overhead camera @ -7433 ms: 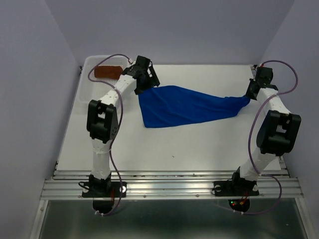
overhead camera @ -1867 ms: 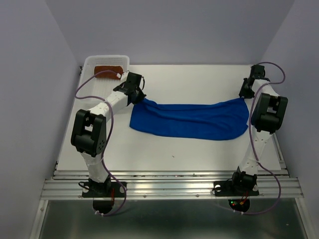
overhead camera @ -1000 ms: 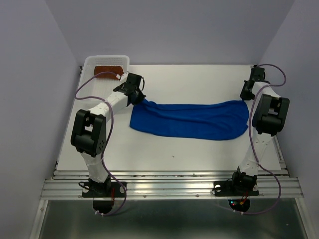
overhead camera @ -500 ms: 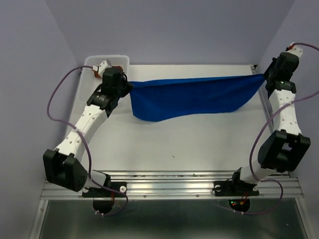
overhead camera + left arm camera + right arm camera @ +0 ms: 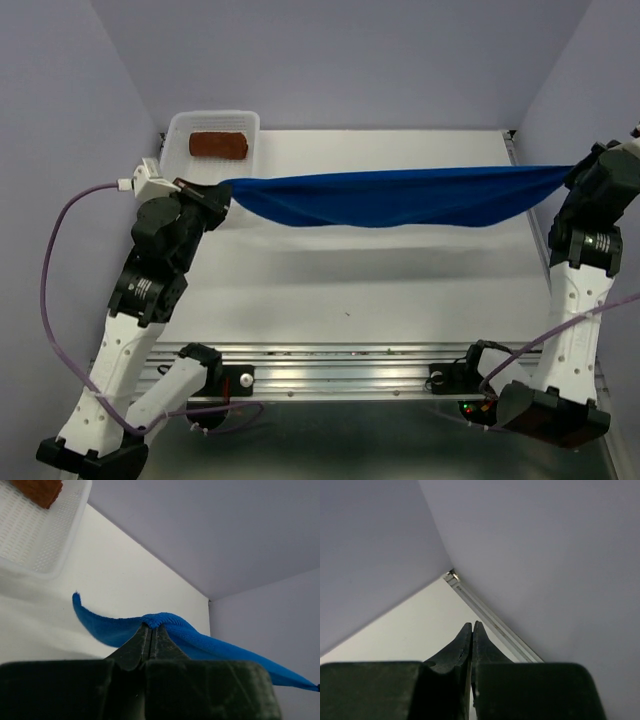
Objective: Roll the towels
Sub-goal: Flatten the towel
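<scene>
Blue towel [image 5: 400, 197] hangs in the air above the table [image 5: 350, 300], stretched as a long sagging band from the left gripper [image 5: 218, 193] to the right gripper [image 5: 572, 176]. It touches the surface nowhere, and its soft shadow [image 5: 390, 262] lies on the table below it. Brown towel [image 5: 218, 145] sits rolled inside the basket [image 5: 176, 128] at the far left corner, well apart from the blue one.

The table is plain white and matte, with a ribbed metal rail [image 5: 340, 368] along its near edge where the arm bases are bolted. Pale lilac walls [image 5: 350, 60] close it in on the left, far and right sides.

The left wrist view shows what the top view cannot. The left gripper [image 5: 151, 628] has its jaws pressed together on a bunched fold of the blue towel [image 5: 215, 645], which runs off to the right, with a loose corner curling out to the left. The basket [image 5: 35, 545] and an edge of the brown towel [image 5: 37, 487] appear at the upper left.

The right wrist view shows the right gripper [image 5: 471, 627] fully closed, with the far right table corner and a metal edge strip [image 5: 492, 617] beyond it. The cloth is hidden from that camera. The top view and the right edge of the left wrist view show the towel's right end reaching into this gripper, pulled taut.
</scene>
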Action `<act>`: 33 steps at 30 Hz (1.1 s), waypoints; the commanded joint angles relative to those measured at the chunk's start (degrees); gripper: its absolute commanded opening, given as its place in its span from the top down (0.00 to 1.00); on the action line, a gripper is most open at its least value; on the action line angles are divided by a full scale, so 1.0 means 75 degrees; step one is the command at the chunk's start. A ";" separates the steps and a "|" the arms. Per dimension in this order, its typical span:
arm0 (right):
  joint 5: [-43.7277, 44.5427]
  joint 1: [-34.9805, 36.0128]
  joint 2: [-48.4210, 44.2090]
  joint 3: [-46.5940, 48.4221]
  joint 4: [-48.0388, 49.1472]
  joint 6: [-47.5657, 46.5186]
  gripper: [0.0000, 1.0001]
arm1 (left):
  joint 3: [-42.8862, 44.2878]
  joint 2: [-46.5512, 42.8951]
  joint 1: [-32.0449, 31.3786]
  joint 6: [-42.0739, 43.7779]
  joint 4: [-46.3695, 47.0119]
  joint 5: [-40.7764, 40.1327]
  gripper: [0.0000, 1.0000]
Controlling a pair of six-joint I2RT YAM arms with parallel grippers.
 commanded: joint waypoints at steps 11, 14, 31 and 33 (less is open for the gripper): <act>0.0723 -0.0321 0.1118 -0.0503 -0.1067 0.0137 0.99 | -0.0075 0.1926 0.0070 -0.0167 -0.0163 0.0199 1.00; 0.0218 -0.0486 0.2595 -0.0433 -0.0413 0.0055 0.99 | 0.0287 0.3007 0.0070 -0.0097 0.0180 0.0211 1.00; -0.1459 -0.0487 0.7777 0.2506 0.1864 -0.1445 0.99 | 0.5256 0.9795 0.0140 0.0665 0.0344 -0.0281 1.00; -0.1564 -0.0487 0.8034 0.2708 0.1899 -0.1445 0.99 | 0.5676 1.0076 0.0175 0.0840 0.0391 -0.0188 1.00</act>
